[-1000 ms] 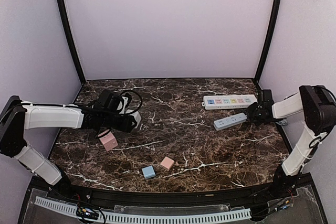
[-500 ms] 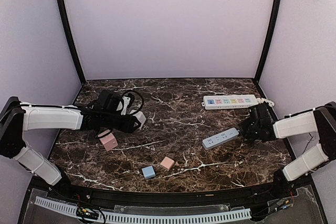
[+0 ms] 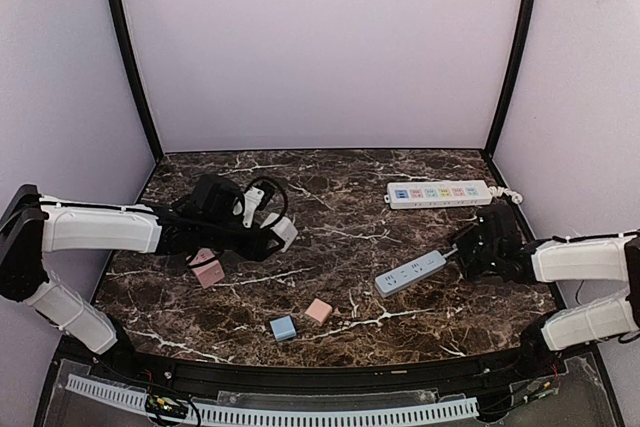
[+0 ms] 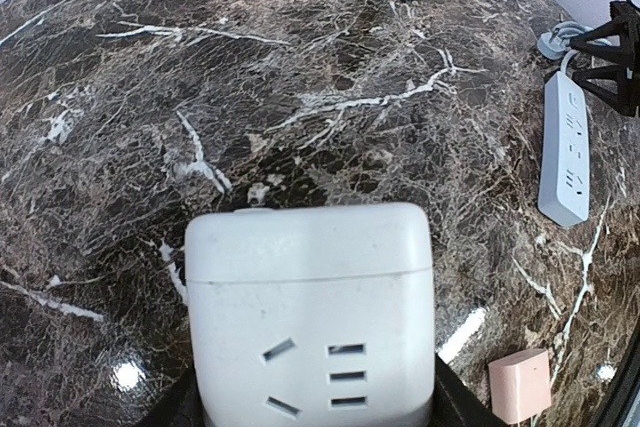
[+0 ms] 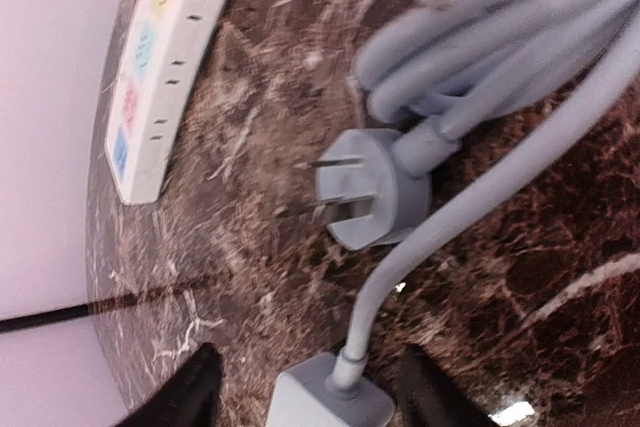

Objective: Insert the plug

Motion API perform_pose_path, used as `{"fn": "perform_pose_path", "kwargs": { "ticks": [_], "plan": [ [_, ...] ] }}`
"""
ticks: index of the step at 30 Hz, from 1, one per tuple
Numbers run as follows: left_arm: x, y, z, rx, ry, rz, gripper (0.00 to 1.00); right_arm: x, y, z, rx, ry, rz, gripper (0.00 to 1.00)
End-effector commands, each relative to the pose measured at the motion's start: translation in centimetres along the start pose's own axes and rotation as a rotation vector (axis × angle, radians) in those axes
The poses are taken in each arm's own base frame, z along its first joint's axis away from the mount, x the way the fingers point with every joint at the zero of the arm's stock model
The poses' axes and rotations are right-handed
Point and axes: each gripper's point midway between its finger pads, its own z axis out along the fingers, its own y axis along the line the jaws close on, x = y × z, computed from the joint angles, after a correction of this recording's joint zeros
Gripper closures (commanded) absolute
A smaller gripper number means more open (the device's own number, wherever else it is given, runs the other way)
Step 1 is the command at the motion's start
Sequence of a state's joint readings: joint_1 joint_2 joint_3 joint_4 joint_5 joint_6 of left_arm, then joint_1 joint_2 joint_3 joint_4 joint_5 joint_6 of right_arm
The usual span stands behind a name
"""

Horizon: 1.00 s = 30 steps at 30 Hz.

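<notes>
The grey plug lies flat on the marble beside its coiled cable, prongs pointing at the long power strip. In the top view the plug is hidden behind my right arm. My right gripper is open, its fingers standing apart on either side of the cable end of the small grey power strip. My left gripper is shut on a white cube socket, socket face up, held left of centre.
The long white strip with coloured sockets lies at the back right. A pink block sits under my left arm. Another pink block and a blue one lie near the front edge.
My right gripper dragged the small strip nearer and leftward, then opened off it. My left arm carried the cube socket a little to the right.
</notes>
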<state>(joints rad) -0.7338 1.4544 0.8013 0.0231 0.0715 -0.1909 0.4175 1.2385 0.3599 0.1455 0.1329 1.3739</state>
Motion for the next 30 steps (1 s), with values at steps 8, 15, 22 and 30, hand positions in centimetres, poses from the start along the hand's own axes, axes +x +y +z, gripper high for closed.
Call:
{"fn": "perform_pose_path", "kwargs": {
  "ticks": [8,15,22,30],
  "plan": [
    [-4.3,-3.4,-1.5,0.143,-0.159,0.075,0.63,-2.7,4.6,-5.5,-0.175,-0.139,-0.294,0.11],
    [-5.9,-5.4,-2.9,0.230,-0.307,0.213,0.69,-2.1,9.9,-7.9,-0.331,-0.127,-0.584,0.01],
    [-6.9,-6.9,-3.5,0.283,-0.459,0.412,0.71,2.9,15.1,-10.0,-0.532,0.148,-0.775,0.01],
    [-6.7,-8.5,-3.3,0.336,-0.537,0.553,0.74,7.2,18.1,-12.7,-0.609,0.404,-0.807,0.01]
  ]
}}
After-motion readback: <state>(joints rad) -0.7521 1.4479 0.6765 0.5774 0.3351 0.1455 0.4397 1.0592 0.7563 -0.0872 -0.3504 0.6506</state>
